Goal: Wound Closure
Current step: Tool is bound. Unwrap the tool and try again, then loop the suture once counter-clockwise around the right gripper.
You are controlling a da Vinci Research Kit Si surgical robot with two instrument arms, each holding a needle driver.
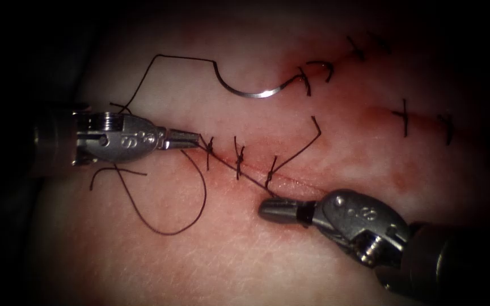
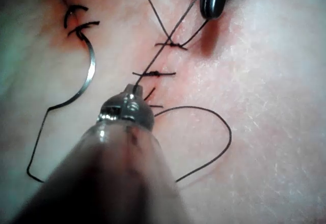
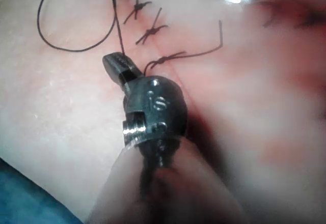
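My left end effector (image 1: 197, 137) is clamped on the thread (image 1: 239, 170); my right end effector (image 1: 265, 208) is clamped on the same strand, taut along the cut (image 1: 290, 178). The needle (image 1: 256, 93) lies free on the tissue (image 1: 245, 255), unheld, its curve opening away from the cut, tip toward the far stitches (image 1: 307, 79).

The tissue (image 1: 290, 249) carries it all: the needle (image 1: 256, 93) lies free on its surface above the cut (image 1: 313, 184), slack thread (image 1: 165, 229) looped lower left.
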